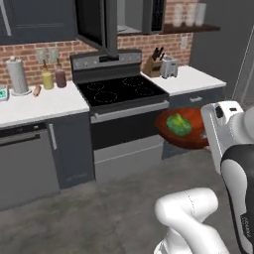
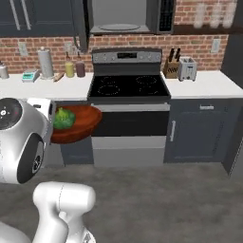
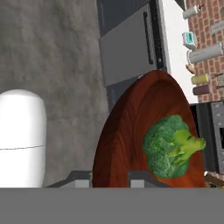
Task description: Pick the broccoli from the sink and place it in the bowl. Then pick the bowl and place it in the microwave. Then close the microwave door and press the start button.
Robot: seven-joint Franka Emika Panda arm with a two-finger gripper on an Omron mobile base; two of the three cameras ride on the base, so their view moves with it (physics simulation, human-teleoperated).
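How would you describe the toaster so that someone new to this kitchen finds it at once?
Start at the black stove and go to the white counter on its right in the right base view. The toaster is the small silvery box by the brick wall, beside the wooden knife block, which has dark handles sticking up.

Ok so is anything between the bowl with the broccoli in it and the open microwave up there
Nothing visible blocks it. The bowl, held in the gripper with the broccoli inside, hangs in front of the stove. The microwave sits above, its door swung open to the left, cavity bare.
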